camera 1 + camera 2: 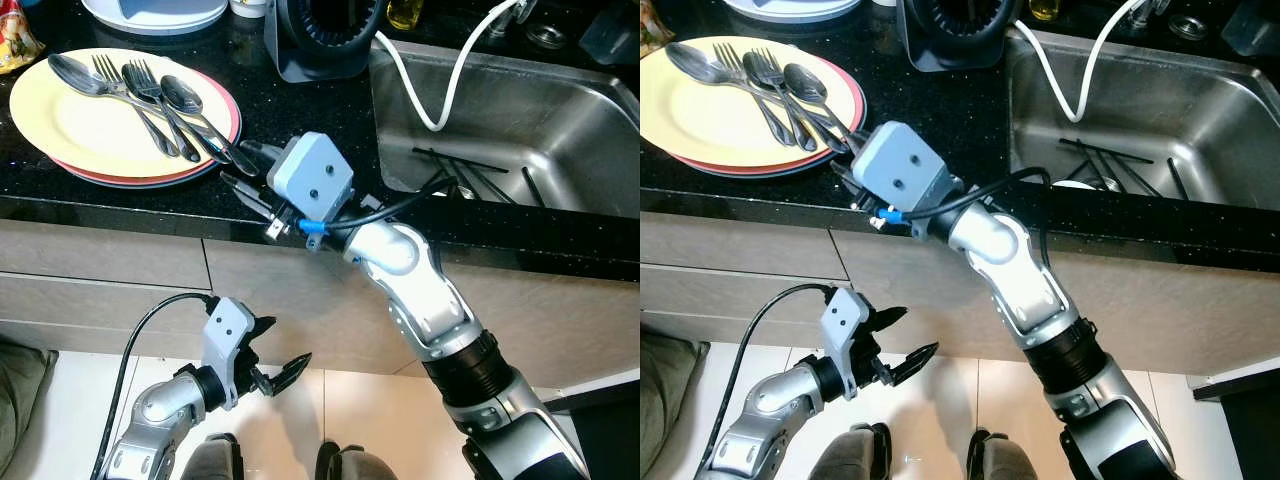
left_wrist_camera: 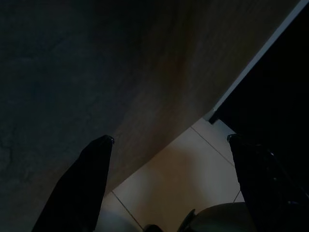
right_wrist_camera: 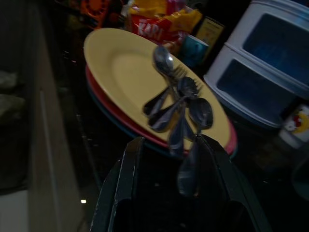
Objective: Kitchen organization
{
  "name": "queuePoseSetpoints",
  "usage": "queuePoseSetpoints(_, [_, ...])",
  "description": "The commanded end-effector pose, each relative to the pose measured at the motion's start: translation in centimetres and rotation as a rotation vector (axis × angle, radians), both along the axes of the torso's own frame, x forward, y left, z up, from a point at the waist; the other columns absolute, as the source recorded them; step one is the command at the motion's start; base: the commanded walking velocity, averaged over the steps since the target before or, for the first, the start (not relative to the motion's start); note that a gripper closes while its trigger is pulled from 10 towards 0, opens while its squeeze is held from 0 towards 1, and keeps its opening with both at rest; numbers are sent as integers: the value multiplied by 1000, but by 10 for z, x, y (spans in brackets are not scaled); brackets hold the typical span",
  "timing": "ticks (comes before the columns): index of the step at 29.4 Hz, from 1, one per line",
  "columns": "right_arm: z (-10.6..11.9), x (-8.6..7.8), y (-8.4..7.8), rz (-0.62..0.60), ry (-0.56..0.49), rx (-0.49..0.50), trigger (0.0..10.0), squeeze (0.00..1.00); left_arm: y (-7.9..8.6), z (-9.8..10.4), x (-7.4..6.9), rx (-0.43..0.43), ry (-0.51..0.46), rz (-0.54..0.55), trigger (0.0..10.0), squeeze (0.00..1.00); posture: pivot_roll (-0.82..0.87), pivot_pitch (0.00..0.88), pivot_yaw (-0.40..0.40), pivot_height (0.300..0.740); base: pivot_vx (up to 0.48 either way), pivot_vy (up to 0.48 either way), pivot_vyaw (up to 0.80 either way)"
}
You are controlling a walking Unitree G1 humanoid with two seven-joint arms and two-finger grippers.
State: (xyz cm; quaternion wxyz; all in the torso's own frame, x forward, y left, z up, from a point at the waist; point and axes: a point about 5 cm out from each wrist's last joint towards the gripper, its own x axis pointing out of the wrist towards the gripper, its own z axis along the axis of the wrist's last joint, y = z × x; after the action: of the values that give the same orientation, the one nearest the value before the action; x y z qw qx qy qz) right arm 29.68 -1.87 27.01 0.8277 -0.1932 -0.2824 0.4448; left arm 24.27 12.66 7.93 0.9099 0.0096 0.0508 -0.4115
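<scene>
**Cutlery on the stacked plates, right gripper reaching in at the counter edge**

On the black countertop [image 1: 300, 110], left of the sink [image 1: 560, 120], a yellow plate [image 1: 90, 120] is lying on top of a stack, with a red rim and a blue rim showing beneath it: three plates in all. Three spoons and two forks are resting across it, heads toward the far left and handles fanning toward the near right. One spoon [image 1: 185, 98] is lying nearest the sink side, the forks [image 1: 140, 85] beside it.

The right gripper [image 3: 169, 169] is hovering at the near right rim of the plates, its two black fingers parted around the handle ends; one handle [image 3: 186, 171] is sitting between the fingers, though contact cannot be made out.

A black appliance base [image 1: 320, 40] is standing on the far side of the counter, a white container [image 3: 270, 63] and a yellow and red packet [image 3: 161, 21] lying beyond the plates. A white hose [image 1: 440, 90] is drooping into the sink, where dark chopsticks [image 1: 470, 170] are lying.

The left gripper [image 1: 275, 365] is hanging low before the cabinet front [image 1: 120, 280], fingers spread wide, holding nothing.
</scene>
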Motion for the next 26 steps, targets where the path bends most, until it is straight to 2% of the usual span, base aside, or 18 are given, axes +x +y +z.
queuePoseSetpoints(1, [-4, -6, 3, 43, 7, -11, 10000, 0, -1, -10, -6, 16, 34, -13, 10000, 0, 152, 187, -72, 740, 0, 0, 0])
queuePoseSetpoints(8, [-11, -3, 7, -7, -39, -83, 10000, 0, -2, -10, -6, 16, 33, -15, 10000, 0, 152, 190, -72, 740, 0, 0, 0])
queuePoseSetpoints(12, [-15, 5, 7, -93, -95, -147, 10000, 0, -3, -10, -7, 19, 33, -18, 10000, 0, 151, 192, -73, 740, 0, 0, 0])
queuePoseSetpoints(16, [-15, 7, 6, -112, -103, -151, 10000, 0, -3, -10, -7, 20, 33, -19, 10000, 0, 151, 194, -72, 740, 0, 0, 0])
queuePoseSetpoints(17, [-12, 11, 3, -168, -138, -156, 10000, 0, -4, -10, -7, 19, 33, -21, 10000, 0, 151, 197, -72, 740, 0, 0, 0])
queuePoseSetpoints(26, [-11, 18, 2, -246, -217, -213, 10000, 0, -4, -8, -8, 18, 27, -24, 10000, 0, 148, 201, -72, 740, 0, 0, 0])
